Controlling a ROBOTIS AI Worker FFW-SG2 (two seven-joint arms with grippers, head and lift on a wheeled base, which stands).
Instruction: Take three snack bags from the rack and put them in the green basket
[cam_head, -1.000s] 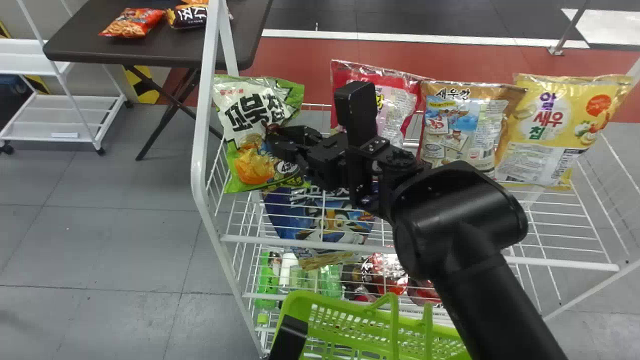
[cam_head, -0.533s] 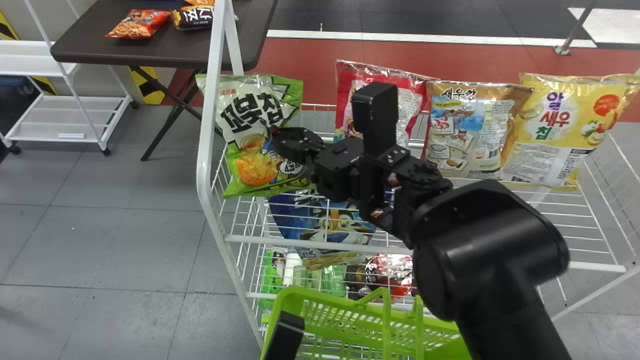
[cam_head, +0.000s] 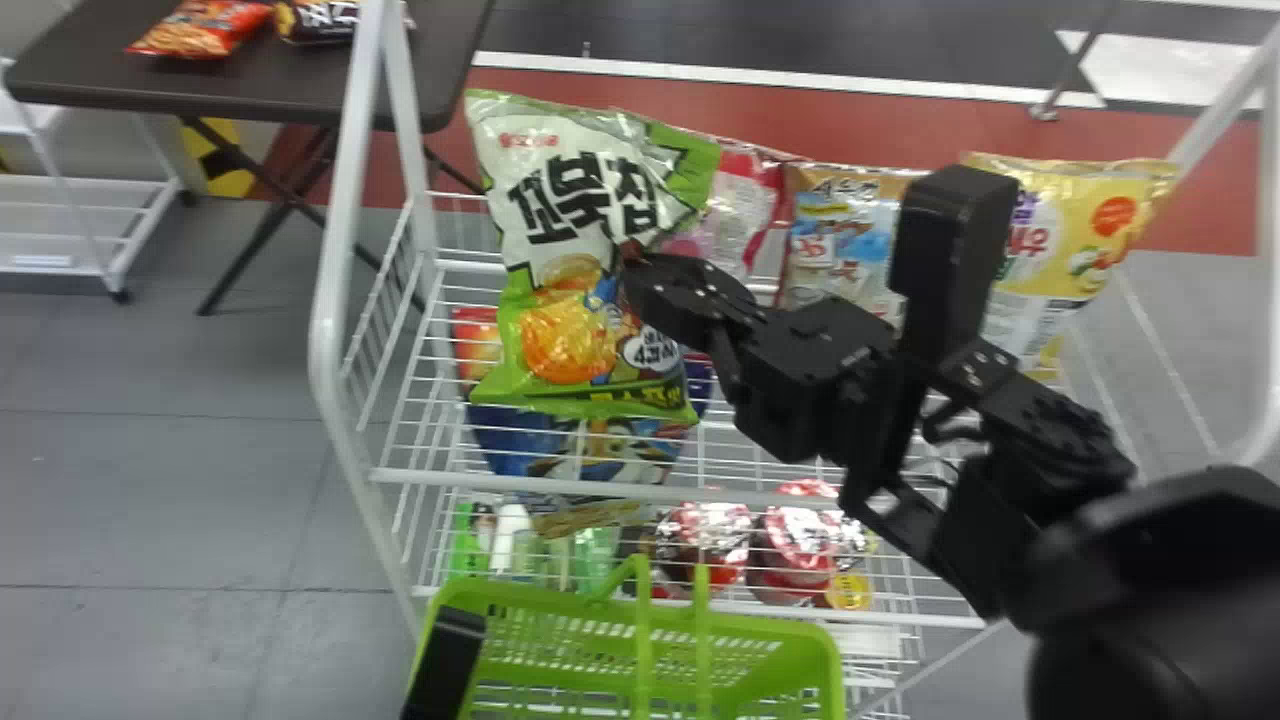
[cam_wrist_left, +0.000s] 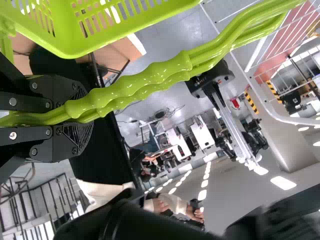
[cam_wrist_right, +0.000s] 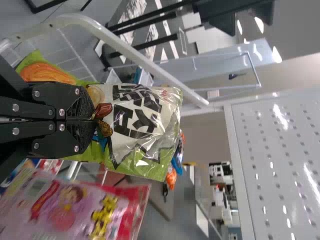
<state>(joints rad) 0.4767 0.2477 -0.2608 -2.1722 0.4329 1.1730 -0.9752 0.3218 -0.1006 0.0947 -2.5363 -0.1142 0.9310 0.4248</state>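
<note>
Pinching a crinkly green-and-white plastic snack bag (cam_head: 580, 270) in the right claw (cam_head: 635, 265), at the white wire rack (cam_head: 345, 200).
Just beyond that claw, a glossy red-and-pink bag (cam_head: 738, 205); farther to its right, a yellow plastic bag (cam_head: 1085, 240); below it, the green plastic basket (cam_head: 520, 592), with smooth green handles (cam_wrist_left: 145, 85) clasped in the left claw (cam_head: 447, 650).
</note>
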